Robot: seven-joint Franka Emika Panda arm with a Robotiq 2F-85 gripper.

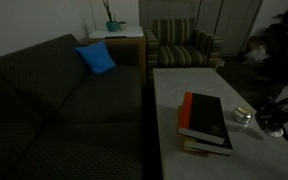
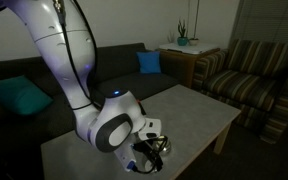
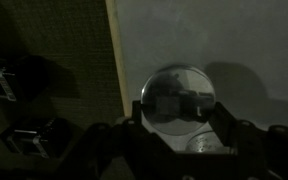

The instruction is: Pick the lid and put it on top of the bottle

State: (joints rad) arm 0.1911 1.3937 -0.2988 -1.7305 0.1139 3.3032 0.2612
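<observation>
In the wrist view the lid, a pale translucent round disc, sits between the two dark fingers of my gripper, which is shut on its edges over the pale table. A small speckled round shape shows just below the lid; what it is I cannot tell. In an exterior view a small pale squat container, the bottle, stands on the table beside the books, with the gripper close to it near the table's edge. In an exterior view the gripper hangs low over the table's near end.
A stack of books, a red-spined dark one on top, lies on the long pale table. A dark sofa with a blue cushion runs alongside. A striped armchair stands at the far end.
</observation>
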